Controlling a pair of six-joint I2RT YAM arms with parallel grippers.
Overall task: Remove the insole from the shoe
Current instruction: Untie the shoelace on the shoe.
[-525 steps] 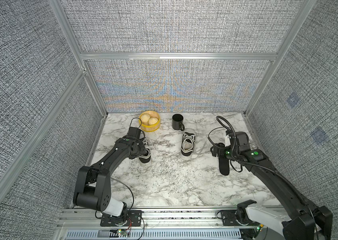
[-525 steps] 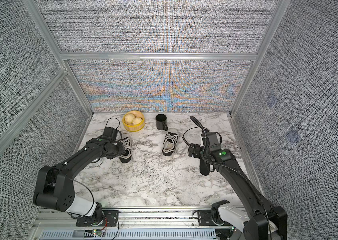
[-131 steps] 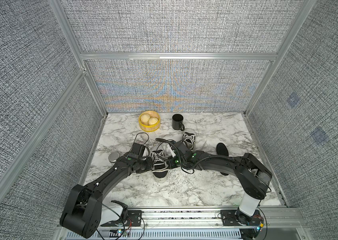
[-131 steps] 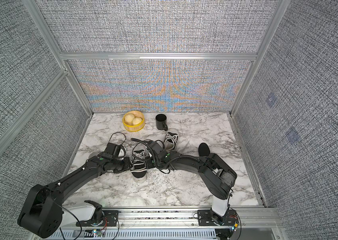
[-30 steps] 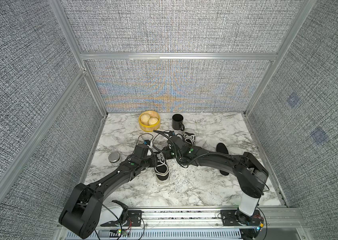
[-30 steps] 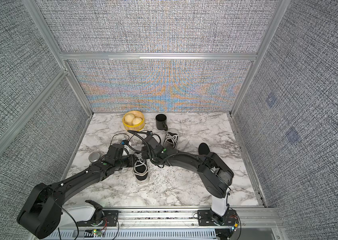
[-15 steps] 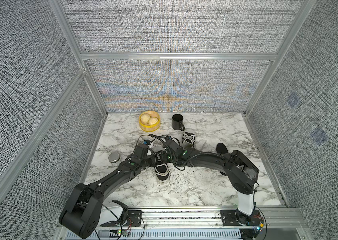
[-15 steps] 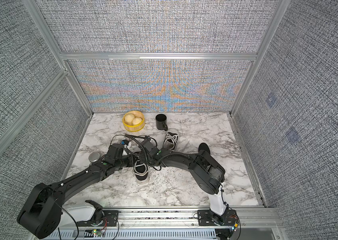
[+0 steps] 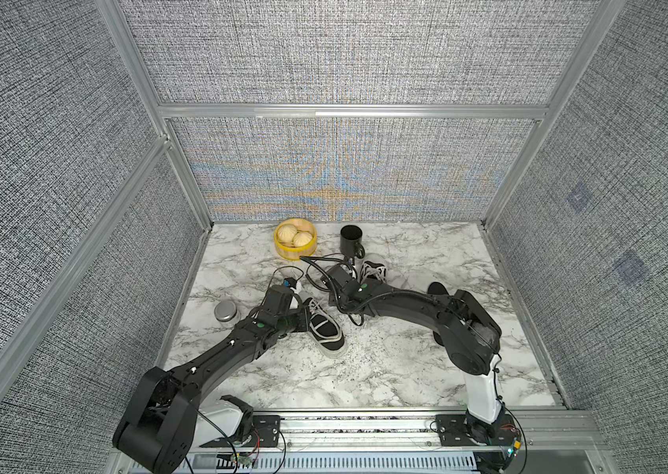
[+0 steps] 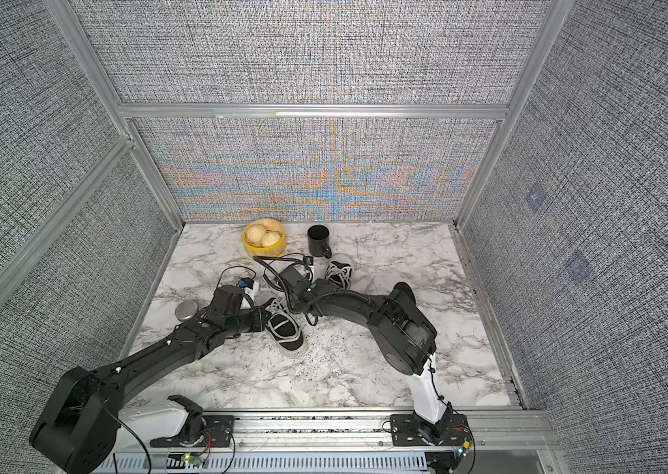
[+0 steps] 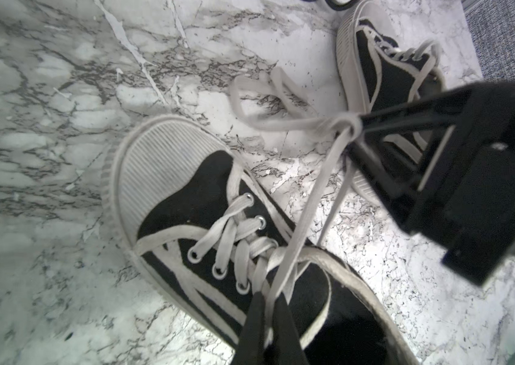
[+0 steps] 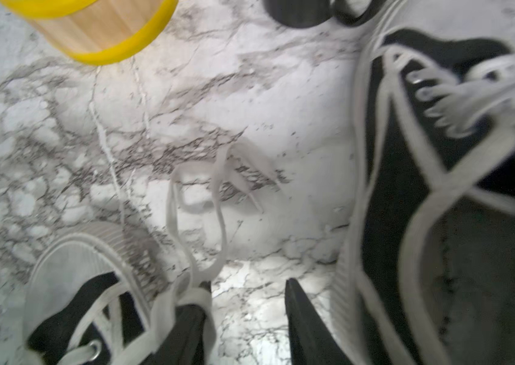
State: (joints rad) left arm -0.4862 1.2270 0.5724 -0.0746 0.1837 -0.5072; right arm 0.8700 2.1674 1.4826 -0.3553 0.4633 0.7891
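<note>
Black canvas sneaker (image 9: 324,328): centre-left in both top views, standing on its sole; ribbed white rubber toe cap, white piping, metal eyelets, flat white laces (image 11: 310,196).
Insole: cannot be made out inside the sneaker's dark mouth in the left wrist view.
Loose insole (image 9: 435,289): dark, flat, with a rounded end; right of centre, partly behind the right arm.
Left hand (image 11: 267,305): closed, pinching at the sneaker's collar with a lace running between its fingers.
Right hand (image 12: 246,286): fingers apart with nothing between them; the lace knot is hooked over one finger.
Second sneaker (image 9: 373,271): same canvas and rubber, upper centre.
Steamer basket (image 9: 283,251): round, pale wood with yellow bands, holding buns.
Mug (image 9: 351,240): black and cylindrical, with a handle.
Tin (image 9: 225,312): round, dull metal, left of the sneaker.
Bench (image 9: 365,369): white marble pattern with grey veins.
</note>
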